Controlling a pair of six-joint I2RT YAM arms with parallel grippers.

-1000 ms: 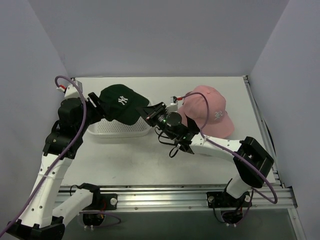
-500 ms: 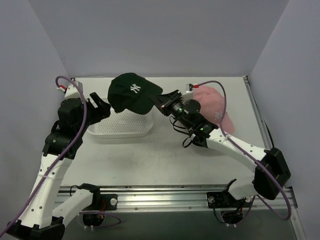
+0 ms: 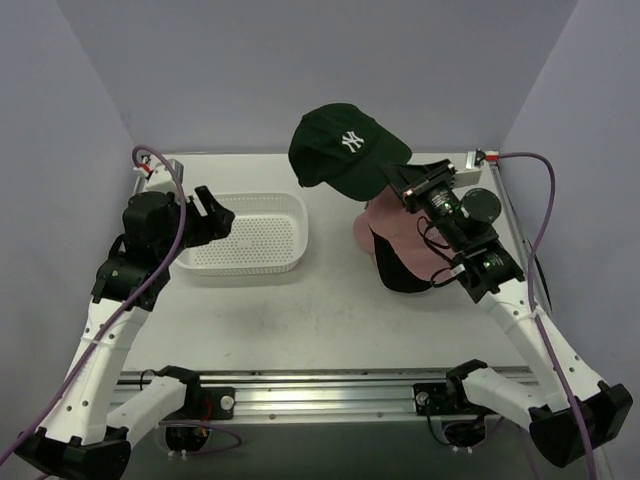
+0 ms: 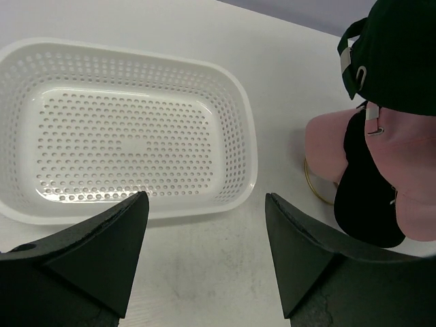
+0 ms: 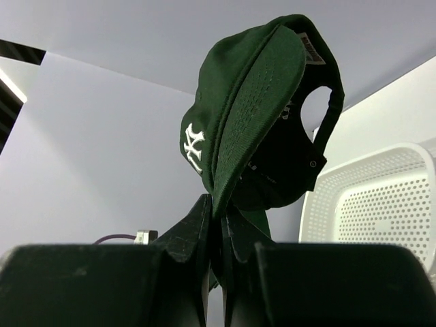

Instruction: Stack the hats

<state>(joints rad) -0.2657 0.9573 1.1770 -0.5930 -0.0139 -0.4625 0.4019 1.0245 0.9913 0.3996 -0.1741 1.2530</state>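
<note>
A dark green hat (image 3: 343, 150) with a white logo hangs in the air by its brim, and my right gripper (image 3: 400, 184) is shut on that brim. In the right wrist view the hat (image 5: 253, 102) rises from the pinched fingers of the right gripper (image 5: 219, 212). Directly below it at the right of the table sits a pink hat (image 3: 371, 226) with a black hat (image 3: 402, 272) against it; both also show in the left wrist view, pink hat (image 4: 325, 144) and black hat (image 4: 365, 199). My left gripper (image 3: 216, 214) stands open and holds nothing, at the basket's left end.
A white perforated basket (image 3: 250, 232) lies left of centre with nothing in it, also seen from the left wrist, basket (image 4: 122, 136), and the right wrist, basket (image 5: 376, 204). A gold wire ring (image 4: 312, 185) shows under the pink hat. Grey walls enclose the table.
My right arm has carried the dark green hat up from above the basket and rightward to above the pink hat. The left gripper has opened wider.
</note>
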